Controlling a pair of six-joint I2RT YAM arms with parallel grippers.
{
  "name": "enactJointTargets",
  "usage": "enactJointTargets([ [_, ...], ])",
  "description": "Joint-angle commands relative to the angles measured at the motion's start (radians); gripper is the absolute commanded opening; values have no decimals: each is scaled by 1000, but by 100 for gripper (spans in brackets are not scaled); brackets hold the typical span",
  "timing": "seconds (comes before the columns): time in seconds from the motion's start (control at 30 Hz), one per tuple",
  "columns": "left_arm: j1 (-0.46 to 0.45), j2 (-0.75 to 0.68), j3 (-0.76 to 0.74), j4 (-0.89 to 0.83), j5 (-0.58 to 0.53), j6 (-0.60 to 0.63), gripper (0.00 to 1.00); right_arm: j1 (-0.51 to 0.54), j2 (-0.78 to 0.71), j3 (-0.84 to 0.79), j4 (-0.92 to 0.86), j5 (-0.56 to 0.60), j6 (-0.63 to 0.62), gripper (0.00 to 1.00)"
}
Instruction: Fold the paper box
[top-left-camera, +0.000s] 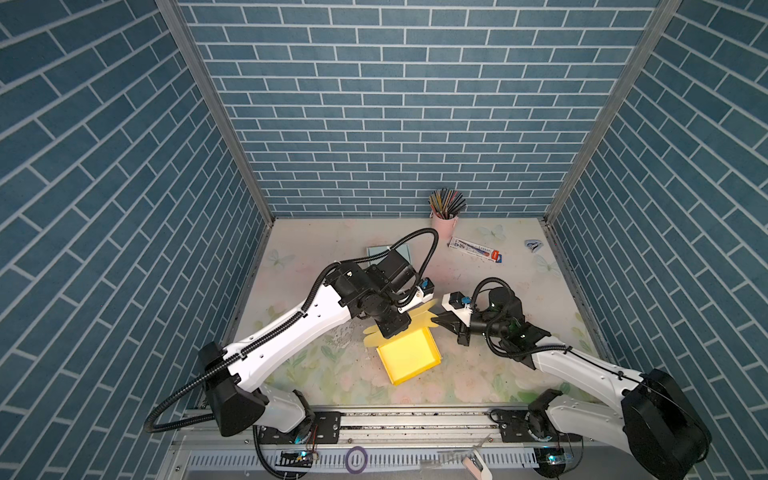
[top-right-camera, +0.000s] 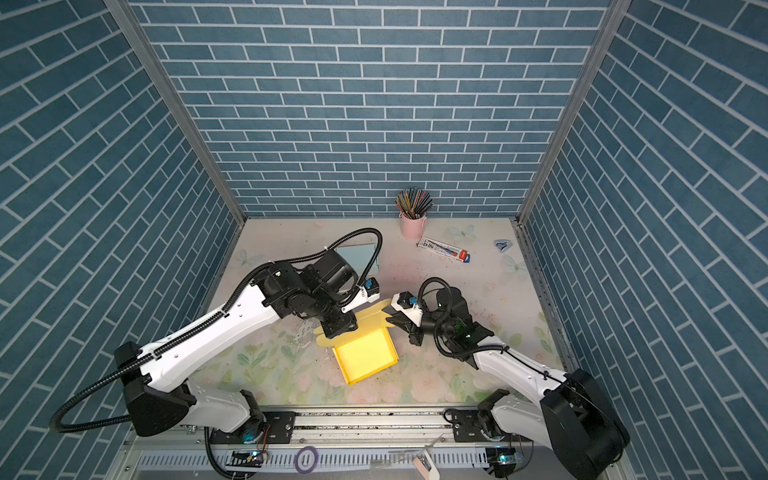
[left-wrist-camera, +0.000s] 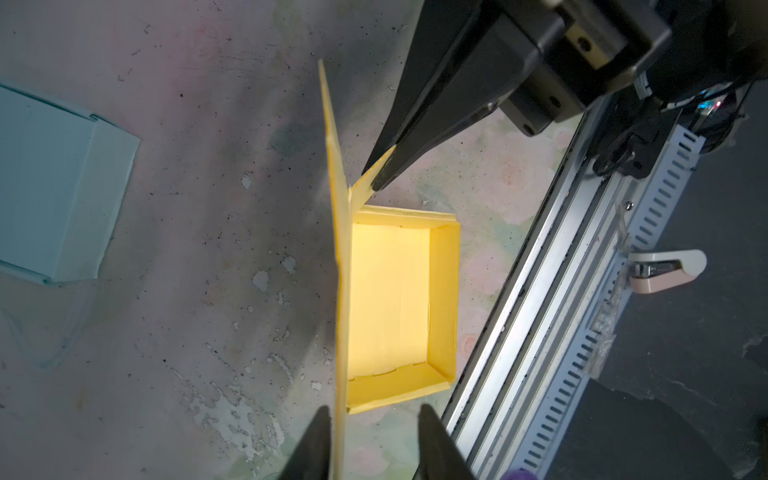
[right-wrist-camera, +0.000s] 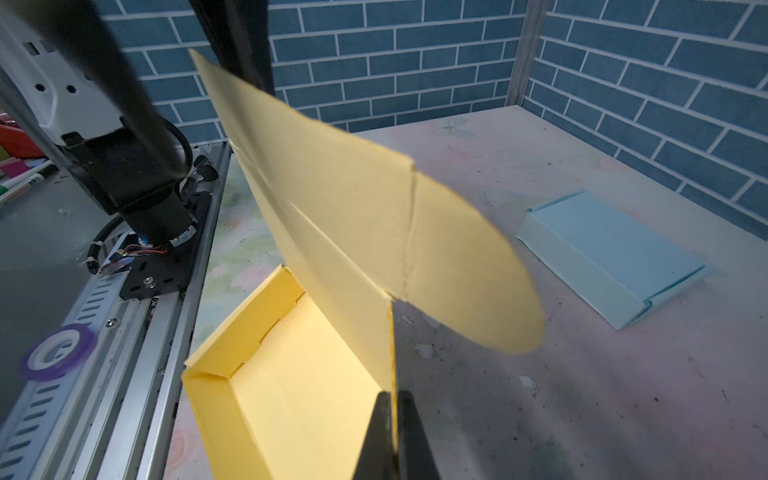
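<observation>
The right gripper (right-wrist-camera: 392, 399) has its jaws pressed together on a thin side flap at the corner of the yellow paper box (right-wrist-camera: 303, 374). In the left wrist view it comes in as a dark wedge whose tips pinch that small flap just beside the raised lid (left-wrist-camera: 337, 216). The left gripper (left-wrist-camera: 374, 409) stands with its jaws apart and grips nothing. The lid's edge runs up between its two fingers (left-wrist-camera: 316, 449), close to one of them, though whether paper and finger actually touch is hard to tell from this angle. The lid stands nearly upright along the far side of the tray (top-left-camera: 409, 353), and a rounded ear (right-wrist-camera: 469, 270) at its end juts out over the table (right-wrist-camera: 582, 395). The tray lies open and flat on the table between the two arms, toward the front rail. Farther back, a light blue folded box (right-wrist-camera: 615, 253) lies flat, partly hidden under the left arm in both top views. A pink cup of pencils (top-left-camera: 444, 224) stands by the back wall with a pen packet (top-left-camera: 476, 249) near it.
</observation>
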Motion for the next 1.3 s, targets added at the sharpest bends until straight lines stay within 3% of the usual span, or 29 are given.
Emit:
enactJointTargets([
  [0.0, 38, -85, -73, 130, -2, -53, 69, -3, 22, 18, 14, 37, -49, 0],
  [0.07, 87, -177, -166, 239, 25, -108, 84, -6, 36, 17, 17, 52, -49, 0],
  [0.13, 164, -275, -292, 367, 74, -172, 91, -11, 54, 22, 20, 55, -47, 0],
  [0.27, 317, -446, -527, 603, 137, -323, 91, -24, 77, 34, 16, 61, -41, 0],
  [0.33, 352, -490, -618, 705, 152, -374, 91, -34, 77, 40, 5, 63, -37, 0],
  [0.53, 354, -438, -738, 939, 159, -455, 91, -55, 85, 51, -16, 74, -32, 0],
  [0.77, 358, -391, -901, 1239, 126, -438, 88, -76, 119, 64, -3, 52, -16, 0],
  [1.0, 362, -318, -870, 1239, 147, -346, 83, -82, 153, 85, -19, 53, -16, 0],
  [1.27, 454, -332, -965, 1345, 156, -327, 88, -96, 175, 101, -38, 107, -7, 0],
])
